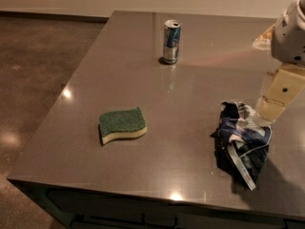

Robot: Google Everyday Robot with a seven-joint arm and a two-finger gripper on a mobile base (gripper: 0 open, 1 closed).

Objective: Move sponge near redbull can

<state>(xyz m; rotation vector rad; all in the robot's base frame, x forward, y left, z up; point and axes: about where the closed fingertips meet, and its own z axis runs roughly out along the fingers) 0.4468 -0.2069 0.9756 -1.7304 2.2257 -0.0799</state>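
The sponge point(122, 124), with a dark green top and pale yellow base, lies flat on the grey table point(143, 70) at the front left. The redbull can point(171, 41) stands upright at the back middle, far from the sponge. My gripper point(270, 109) hangs at the right edge of the view, just above the right side of a crumpled snack bag. It is well away from both the sponge and the can. Nothing shows in its grasp.
A dark blue and white wrinkly snack bag point(241, 144) lies at the front right of the table. The table's left and front edges drop off to a brown floor point(33, 80). The arm's white housing point(290, 32) fills the upper right corner.
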